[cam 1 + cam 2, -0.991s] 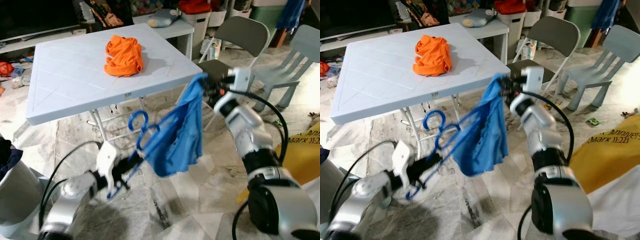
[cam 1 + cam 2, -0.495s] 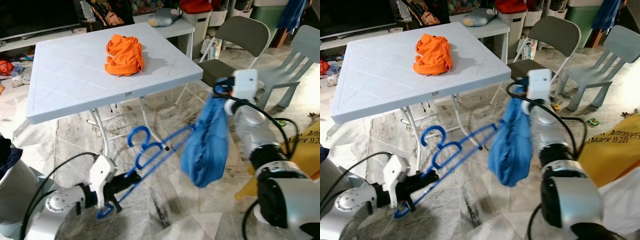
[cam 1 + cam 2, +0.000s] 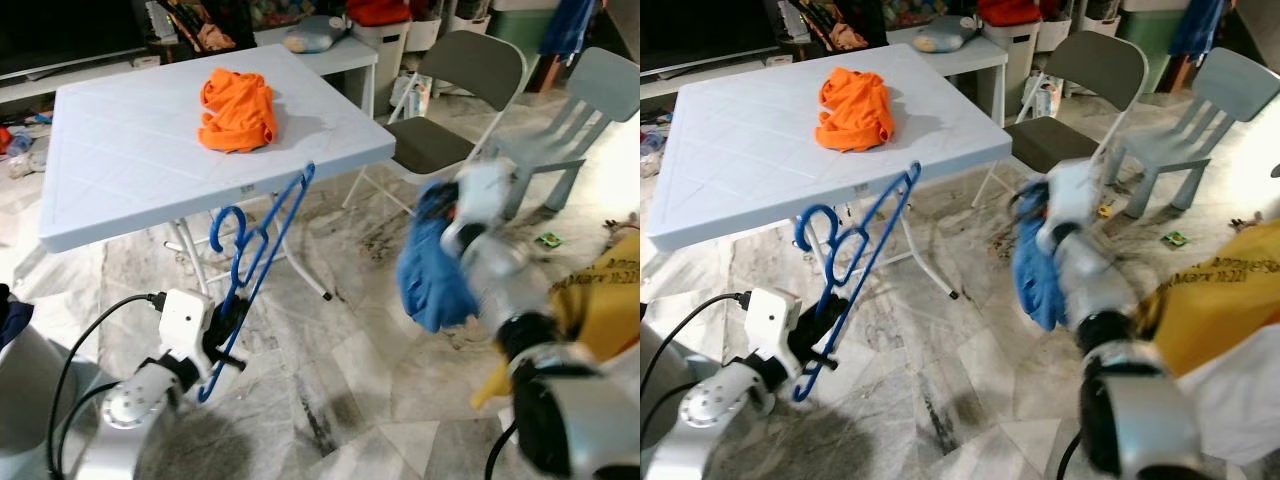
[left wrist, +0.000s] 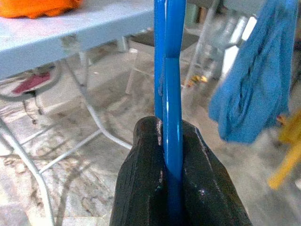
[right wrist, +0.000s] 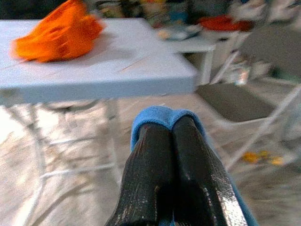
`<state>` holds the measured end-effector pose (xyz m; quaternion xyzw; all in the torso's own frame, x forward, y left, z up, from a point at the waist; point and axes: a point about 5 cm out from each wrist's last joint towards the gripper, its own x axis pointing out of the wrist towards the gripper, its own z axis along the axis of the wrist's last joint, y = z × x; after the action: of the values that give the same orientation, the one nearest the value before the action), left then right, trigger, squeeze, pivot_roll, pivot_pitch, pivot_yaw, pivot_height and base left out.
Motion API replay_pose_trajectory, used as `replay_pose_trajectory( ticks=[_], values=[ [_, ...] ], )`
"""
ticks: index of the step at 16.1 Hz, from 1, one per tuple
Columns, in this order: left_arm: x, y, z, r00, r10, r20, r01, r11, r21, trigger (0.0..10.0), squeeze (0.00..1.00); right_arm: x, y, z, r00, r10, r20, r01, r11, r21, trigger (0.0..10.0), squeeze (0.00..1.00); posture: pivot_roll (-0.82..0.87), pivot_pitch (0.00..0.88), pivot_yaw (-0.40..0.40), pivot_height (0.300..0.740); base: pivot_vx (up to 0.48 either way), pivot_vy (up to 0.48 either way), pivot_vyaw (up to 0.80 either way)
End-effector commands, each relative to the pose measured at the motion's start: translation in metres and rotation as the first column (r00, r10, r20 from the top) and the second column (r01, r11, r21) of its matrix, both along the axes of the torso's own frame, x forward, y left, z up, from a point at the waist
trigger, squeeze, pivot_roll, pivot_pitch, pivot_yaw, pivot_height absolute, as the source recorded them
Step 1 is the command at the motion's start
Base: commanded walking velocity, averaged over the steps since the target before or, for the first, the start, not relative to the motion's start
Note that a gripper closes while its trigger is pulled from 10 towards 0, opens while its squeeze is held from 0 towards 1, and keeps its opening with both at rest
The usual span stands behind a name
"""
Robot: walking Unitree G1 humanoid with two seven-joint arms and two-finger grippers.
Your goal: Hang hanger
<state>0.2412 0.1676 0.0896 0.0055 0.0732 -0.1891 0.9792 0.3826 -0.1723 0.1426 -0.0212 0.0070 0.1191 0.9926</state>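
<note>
**Hanger up, cloth to the side**

The left gripper (image 4: 173,155) is clamped on the blue hanger (image 3: 255,258), holding it up in front of the table (image 3: 120,140). The right gripper (image 5: 171,141) is squeezed on a blue cloth (image 3: 432,275), out beside the table. Some writing can be read.

floor (image 3: 330,350): grey-white marble tiles, bit grubby
counter (image 3: 120,140): pale blue folding type, orange cloth (image 3: 238,95) on top
seats: grey folding chair (image 3: 450,90), pale plastic chair (image 3: 580,100) nr it
light: bright, daytime

Head eyes look down; wrist views share table (image 3: 150,130).
</note>
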Motion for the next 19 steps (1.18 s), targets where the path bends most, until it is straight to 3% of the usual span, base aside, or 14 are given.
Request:
replay_pose_trajectory(
  ticks=[1, 2, 3, 4, 5, 7, 8, 9, 12, 14, 15, 17, 18, 19],
  values=[
    [0.0, 0.007, 0.006, 0.995, 0.09, 0.042, -0.091, 0.996, 0.023, 10.0, 0.0, 0.002, 0.006, 0.018, 0.994, 0.057, 0.09, -0.058, 0.998, 0.007, 3.4, 0.0, -0.03, 0.0, 0.019, 0.74, 0.0, 0.0, 0.0],
    [0.001, 0.008, 0.007, 0.986, 0.157, 0.057, -0.157, 0.988, 0.007, 10.0, 0.0, -0.002, 0.01, 0.015, 0.991, 0.092, 0.095, -0.092, 0.996, -0.003, 5.0, 0.0, -0.03, 0.0, 0.022, 0.74, 0.0, 0.0, 0.0],
    [0.004, 0.018, 0.009, 0.941, 0.324, 0.099, -0.328, 0.944, 0.025, 10.0, 0.0, -0.007, 0.014, 0.01, 0.986, 0.132, 0.105, -0.13, 0.991, -0.02, 10.0, 0.0, -0.02, 0.0, 0.023, 0.74, 0.0, 0.0, 0.0],
    [0.004, 0.021, 0.009, 0.902, 0.416, 0.112, -0.421, 0.907, 0.018, 10.0, 0.0, -0.011, 0.016, 0.007, 0.983, 0.142, 0.113, -0.144, 0.99, 0.009, 10.0, 0.0, -0.02, 0.0, 0.025, 0.74, 0.0, 0.0, 0.0],
    [0.002, 0.015, 0.01, 0.898, 0.424, 0.119, -0.427, 0.904, 0.008, 10.0, 0.0, -0.014, 0.017, 0.007, 0.983, 0.133, 0.125, -0.138, 0.99, 0.033, 10.0, 0.0, -0.02, 0.0, 0.024, 0.74, 0.0, 0.0, 0.0],
    [0.001, 0.011, 0.015, 0.89, 0.431, 0.149, -0.435, 0.901, -0.012, 10.0, 0.0, -0.022, 0.019, 0.011, 0.973, 0.138, 0.183, -0.135, 0.99, -0.028, 10.0, 0.0, -0.02, 0.0, 0.022, 0.74, 0.0, 0.0, 0.0],
    [-0.001, 0.01, 0.016, 0.884, 0.442, 0.151, -0.443, 0.896, -0.028, 10.0, 0.0, -0.028, 0.015, 0.01, 0.976, 0.082, 0.2, -0.083, 0.997, -0.005, 10.0, 0.0, -0.01, 0.0, 0.023, 0.74, 0.0, 0.0, 0.0],
    [-0.002, 0.009, 0.016, 0.881, 0.449, 0.148, -0.448, 0.893, -0.041, 10.0, 0.0, -0.032, 0.013, 0.007, 0.981, 0.045, 0.187, -0.048, 0.999, 0.01, 10.0, 0.0, -0.01, 0.0, 0.024, 0.74, 0.0, 0.0, 0.0],
    [-0.001, 0.011, 0.011, 0.867, 0.482, 0.126, -0.479, 0.876, -0.054, 10.0, 0.0, -0.05, 0.022, -0.013, 0.991, 0.092, 0.099, -0.094, 0.995, 0.019, 10.0, 0.0, 0.0, 0.0, 0.018, 0.74, 0.0, 0.0, 0.0],
    [0.0, 0.012, 0.014, 0.86, 0.491, 0.14, -0.486, 0.871, -0.072, 10.0, 0.0, -0.06, 0.033, -0.02, 0.986, 0.155, 0.065, -0.153, 0.988, -0.023, 10.0, 0.0, 0.0, 0.0, 0.018, 0.74, 0.142, 0.0, 0.0],
    [0.0, 0.012, 0.015, 0.856, 0.497, 0.144, -0.49, 0.868, -0.083, 10.0, 0.0, -0.063, 0.038, -0.021, 0.987, 0.155, 0.053, -0.15, 0.985, -0.087, 10.0, 0.0, 0.0, 0.0, 0.018, 0.74, 0.315, 0.0, 0.0],
    [0.0, 0.012, 0.014, 0.856, 0.497, 0.143, -0.49, 0.868, -0.079, 10.0, 0.0, -0.067, 0.043, -0.021, 0.982, 0.186, 0.044, -0.18, 0.978, -0.107, 10.0, 0.0, 0.0, 0.0, 0.015, 0.74, 0.324, 0.0, 0.0],
    [0.0, 0.012, 0.014, 0.855, 0.498, 0.141, -0.492, 0.867, -0.082, 10.0, 0.0, -0.068, 0.044, -0.022, 0.982, 0.191, 0.006, -0.19, 0.981, -0.038, 10.0, 0.0, 0.0, 0.0, 0.014, 0.74, 0.349, 0.0, 0.0],
    [0.0, 0.012, 0.013, 0.856, 0.499, 0.136, -0.492, 0.866, -0.086, 10.0, 0.0, -0.066, 0.044, -0.02, 0.98, 0.197, 0.011, -0.197, 0.98, -0.032, 10.0, 0.0, 0.0, 0.0, 0.01, 0.74, 0.36, 0.0, 0.0]
  ],
)
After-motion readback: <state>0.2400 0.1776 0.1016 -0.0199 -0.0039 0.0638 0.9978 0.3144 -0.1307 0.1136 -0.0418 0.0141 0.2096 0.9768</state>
